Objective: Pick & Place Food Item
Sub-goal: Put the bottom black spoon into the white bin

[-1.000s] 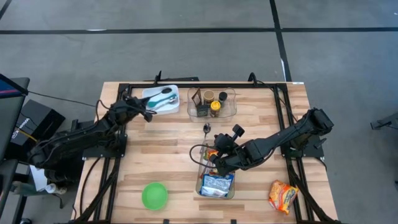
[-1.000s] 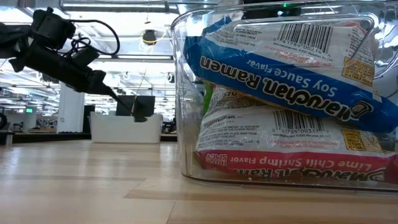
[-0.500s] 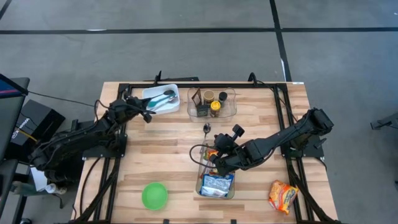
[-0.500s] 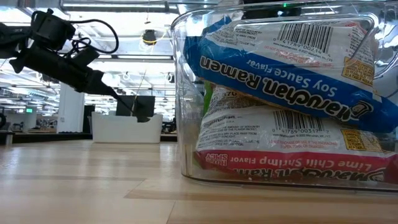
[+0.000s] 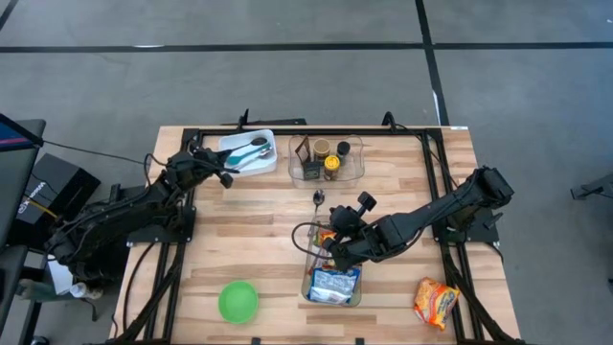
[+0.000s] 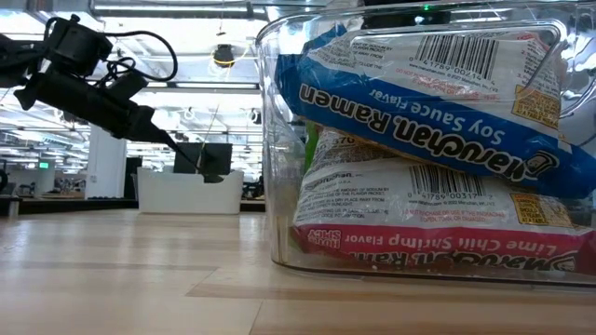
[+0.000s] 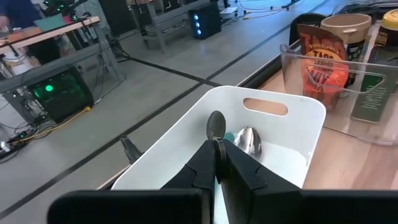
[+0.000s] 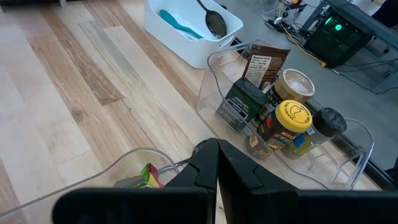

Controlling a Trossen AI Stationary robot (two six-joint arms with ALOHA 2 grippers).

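A clear bin [image 5: 306, 273] near the table's middle holds stacked ramen packets: a blue soy-sauce one [image 6: 419, 112] lies on a red lime-chili-shrimp one [image 6: 419, 237]. An orange packet [image 5: 436, 302] lies flat on the table at the near right. My right gripper [image 5: 329, 251] hangs shut over the bin's far end with nothing between its fingers [image 8: 214, 155]. My left gripper [image 5: 230, 176] is shut at the far left, pointing at a white tray [image 7: 273, 124] that holds spoons [image 7: 216, 124], and it holds a black spoon by its handle.
A clear container [image 5: 327, 158] with jars and a snack bag stands at the far middle, beside the white tray [image 5: 247, 153]. A spoon [image 5: 319, 198] stands in the bin, its head sticking out over the far rim. A green bowl [image 5: 238, 301] sits near the front left.
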